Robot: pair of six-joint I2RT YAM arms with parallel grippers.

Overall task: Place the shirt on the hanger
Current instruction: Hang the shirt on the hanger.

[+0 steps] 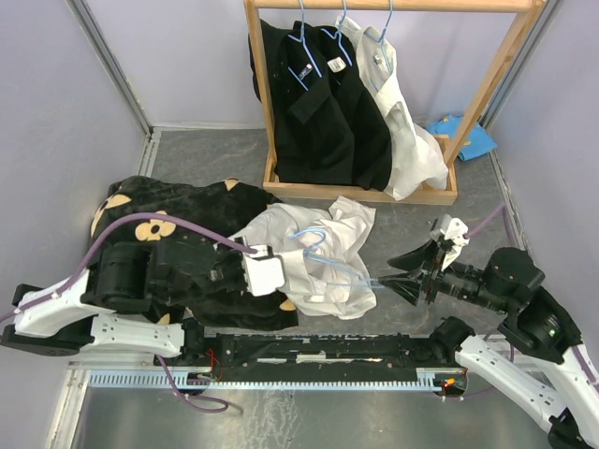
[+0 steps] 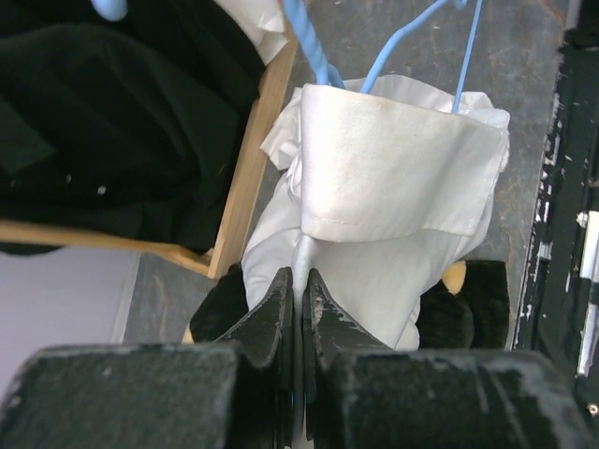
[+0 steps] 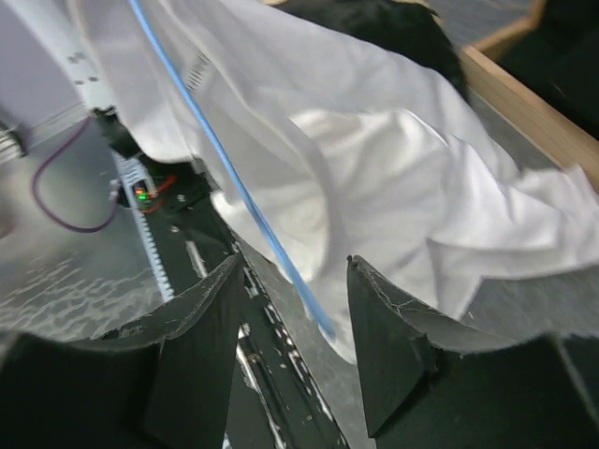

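The white shirt point(image 1: 323, 234) hangs crumpled from my left gripper in the middle of the top view. The light-blue wire hanger point(image 1: 329, 265) lies in and on it, hook up near the collar. My left gripper point(image 1: 285, 271) is at the shirt's left edge. In the left wrist view it point(image 2: 301, 279) is shut on a fold of the shirt point(image 2: 393, 178), with the hanger point(image 2: 402, 42) beyond. My right gripper point(image 1: 404, 269) is open at the shirt's right edge. In the right wrist view the hanger's wire end point(image 3: 281, 257) lies between the open jaws point(image 3: 295, 276), untouched, beside the shirt point(image 3: 374, 178).
A wooden rack point(image 1: 487, 84) at the back holds black shirts point(image 1: 318, 103) and a white one on blue hangers. A black cloth with tan flowers point(image 1: 159, 210) lies under the left arm. A blue cloth point(image 1: 463, 136) lies back right. A black rail point(image 1: 318, 351) runs along the front.
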